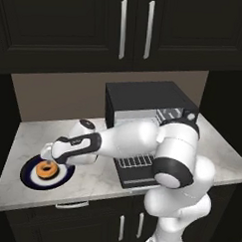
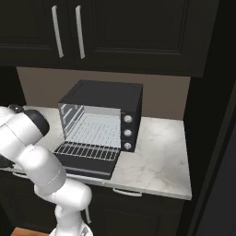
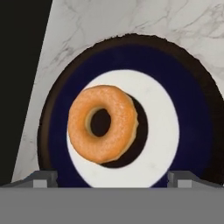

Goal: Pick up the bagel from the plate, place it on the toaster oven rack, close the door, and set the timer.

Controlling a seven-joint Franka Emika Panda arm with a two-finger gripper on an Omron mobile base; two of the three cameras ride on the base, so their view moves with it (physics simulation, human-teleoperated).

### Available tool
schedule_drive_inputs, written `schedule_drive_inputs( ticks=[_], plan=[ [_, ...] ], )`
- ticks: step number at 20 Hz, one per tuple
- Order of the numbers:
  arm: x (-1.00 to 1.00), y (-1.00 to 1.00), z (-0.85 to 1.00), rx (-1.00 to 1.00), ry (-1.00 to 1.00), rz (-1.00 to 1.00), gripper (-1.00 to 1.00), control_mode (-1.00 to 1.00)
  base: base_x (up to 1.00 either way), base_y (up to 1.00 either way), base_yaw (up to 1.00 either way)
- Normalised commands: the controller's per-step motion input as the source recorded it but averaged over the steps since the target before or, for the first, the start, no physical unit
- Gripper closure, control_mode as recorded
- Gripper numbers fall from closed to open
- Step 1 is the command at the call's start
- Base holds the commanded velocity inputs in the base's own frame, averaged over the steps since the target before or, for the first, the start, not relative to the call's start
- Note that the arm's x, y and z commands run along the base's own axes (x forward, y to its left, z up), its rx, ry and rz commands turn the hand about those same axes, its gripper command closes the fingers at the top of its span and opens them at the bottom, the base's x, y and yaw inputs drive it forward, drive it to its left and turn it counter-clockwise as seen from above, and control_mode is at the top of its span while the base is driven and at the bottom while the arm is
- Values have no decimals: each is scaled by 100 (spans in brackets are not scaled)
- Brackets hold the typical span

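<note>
A pale marble counter (image 1: pixel 95 179) is running beneath dark cabinets (image 1: pixel 72 26), with the black toaster oven (image 2: pixel 103 113) sitting against the back wall. The door (image 2: pixel 85 166) is lying dropped flat, and the toaster oven rack (image 2: pixel 87 150) is jutting out over it. At about nine o'clock from the oven, the plate (image 1: pixel 28 176) is resting near the counter's front edge, and the bagel (image 3: pixel 103 123) is lying on its dark centre. The gripper (image 3: pixel 111 178) is hovering directly over the bagel, its fingers (image 3: pixel 41 178) standing wide apart and touching nothing.
</note>
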Motion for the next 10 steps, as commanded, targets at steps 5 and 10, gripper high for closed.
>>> schedule_drive_inputs(
  ticks=[5, 10],
  plan=[
    [7, 13, -11, 0, 0, -9, -100, -100, 0, 0, 0],
    [2, 0, -18, 0, 0, -9, -100, -100, 0, 0, 0]
  ],
)
